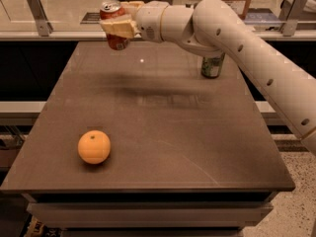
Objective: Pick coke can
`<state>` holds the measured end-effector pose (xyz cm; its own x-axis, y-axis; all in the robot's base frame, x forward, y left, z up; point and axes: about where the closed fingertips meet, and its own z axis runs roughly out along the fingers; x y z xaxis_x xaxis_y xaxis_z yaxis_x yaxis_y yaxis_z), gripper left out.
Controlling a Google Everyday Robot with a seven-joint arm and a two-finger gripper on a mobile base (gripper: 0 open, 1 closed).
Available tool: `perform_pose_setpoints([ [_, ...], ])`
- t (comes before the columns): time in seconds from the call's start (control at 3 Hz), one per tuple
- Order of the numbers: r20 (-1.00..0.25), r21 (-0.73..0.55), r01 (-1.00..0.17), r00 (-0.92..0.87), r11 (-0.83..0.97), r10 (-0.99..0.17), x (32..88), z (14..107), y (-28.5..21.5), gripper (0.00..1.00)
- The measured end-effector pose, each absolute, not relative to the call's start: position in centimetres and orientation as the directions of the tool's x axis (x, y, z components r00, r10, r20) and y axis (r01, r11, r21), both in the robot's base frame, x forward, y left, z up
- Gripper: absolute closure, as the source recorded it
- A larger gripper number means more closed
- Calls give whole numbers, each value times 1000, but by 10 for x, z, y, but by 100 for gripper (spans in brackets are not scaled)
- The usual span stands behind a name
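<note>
The coke can [114,22], red-orange with a silver top, is held upright in the air above the far left part of the table. My gripper [120,26] is shut on it, with the pale fingers [118,28] wrapped around the can's middle. The white arm reaches in from the right edge of the view across the back of the table.
A green can [213,66] with a silver top stands at the back right of the dark table [163,127], partly hidden by the arm. An orange [94,146] lies near the front left. A counter with metal brackets runs behind the table.
</note>
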<state>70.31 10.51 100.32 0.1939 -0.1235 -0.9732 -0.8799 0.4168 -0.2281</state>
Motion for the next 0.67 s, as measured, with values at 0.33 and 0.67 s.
perform_pose_setpoints([
  [0.33,-965,-262,-871,230,416,-126,702,1017,104,100],
  [0.67,-965,-262,-871,230,416,-126,702,1017,104,100],
])
